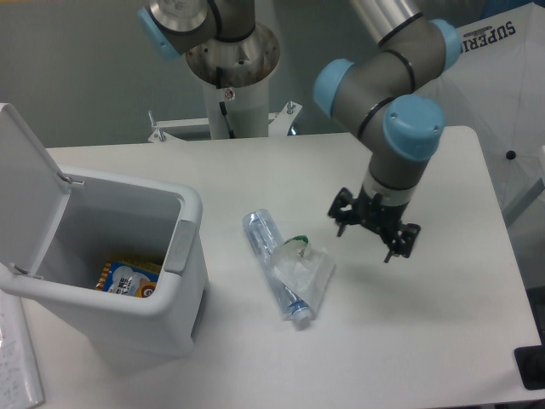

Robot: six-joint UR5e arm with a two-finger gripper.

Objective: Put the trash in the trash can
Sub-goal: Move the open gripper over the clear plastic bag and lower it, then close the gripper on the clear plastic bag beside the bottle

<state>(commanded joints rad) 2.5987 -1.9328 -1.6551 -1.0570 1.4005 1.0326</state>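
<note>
Near the middle of the counter [255,375] lies the crushed clear bottle [271,260], long axis running from about 11 o'clock to 5 o'clock, bluish label and cap end toward 5 o'clock. Crumpled clear wrapper [308,271] rests against the bottle's 3 o'clock side, overlapping its lower half; the small green bit [298,241] sits at the wrapper's top edge. Both items lie flat on the counter, ungrasped.

My gripper [371,228] is at the trash's 2 o'clock, near but not touching the wrapper, pointing down toward the counter. Fingers spread apart, nothing between them. I cannot tell its height above the surface; its shadow falls on the counter beneath. My wrist with blue caps [413,126] rises behind it toward 12 o'clock.

Trash can [183,243] stands at 9 o'clock of the bottle, apart from it, white, rounded rim, grey latch tab [178,245] on the side facing the bottle. Flip lid [24,183] is raised at the far 9 o'clock side. Colourful packaging [128,277] visible at the bottom inside.

Arm base column [230,81] stands at 12 o'clock beyond the counter's back edge.
</note>
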